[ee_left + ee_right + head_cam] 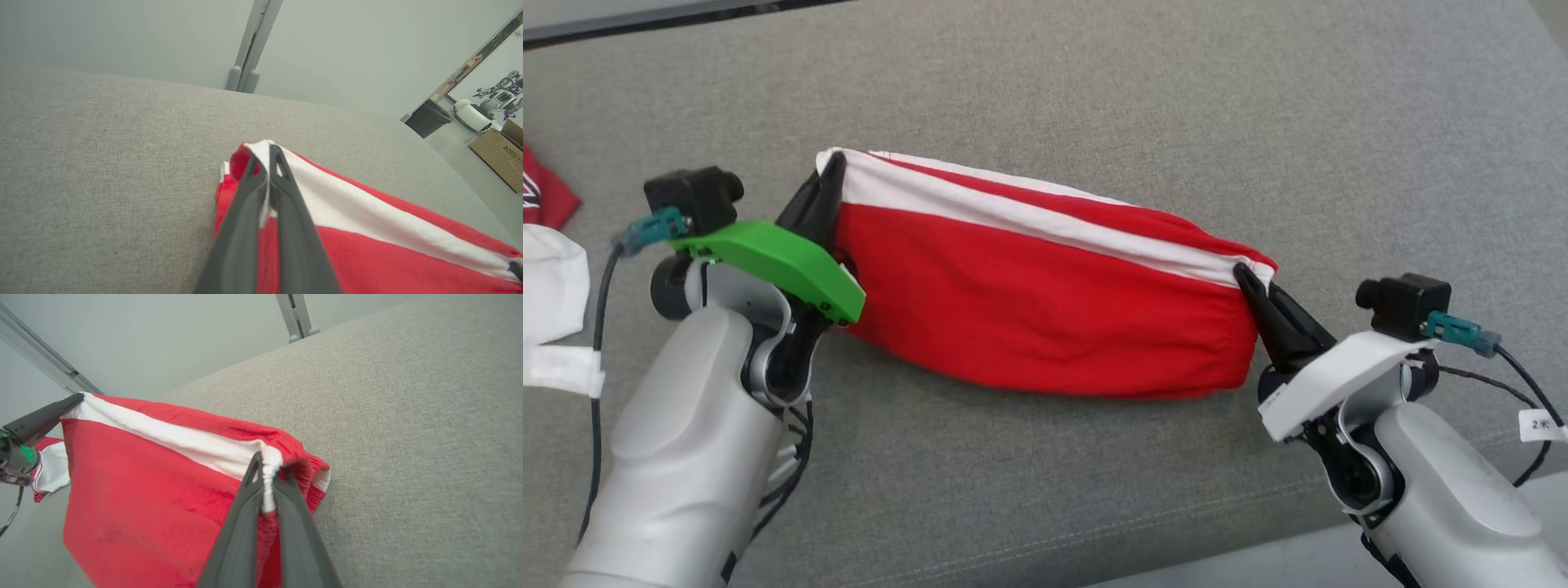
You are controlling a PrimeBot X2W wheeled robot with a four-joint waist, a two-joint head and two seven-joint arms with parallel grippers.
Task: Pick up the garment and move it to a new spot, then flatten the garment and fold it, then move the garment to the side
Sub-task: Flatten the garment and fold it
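We hold the red garment [1045, 302], which has a white band along its top, by its two upper corners, so it stretches between our arms over the grey cushion [1094, 82]. Our left gripper [832, 167] has its fingers pressed tight together on the left corner, with cloth squeezed between them. Our right gripper [1243, 273] is pinched the same way on the right corner, where the fabric bunches into small gathers.

In the left wrist view a brown cardboard box [496, 159] with print on its side and a dark bin [429, 118] stand on the floor beyond the cushion. We cannot see into either one, and the picture's edge cuts the box off. Behind them stands a white machine [490, 104], too small for us to make out.

We cannot tell whether the garment's lower edge rests on the cushion or hangs just above it. The green cover [776, 257] on our left wrist hides part of the garment's left side. At the left edge of the head view lie a red cloth [543, 196] and a white cloth [551, 282], both cut off by the frame, so we cannot tell what they are.
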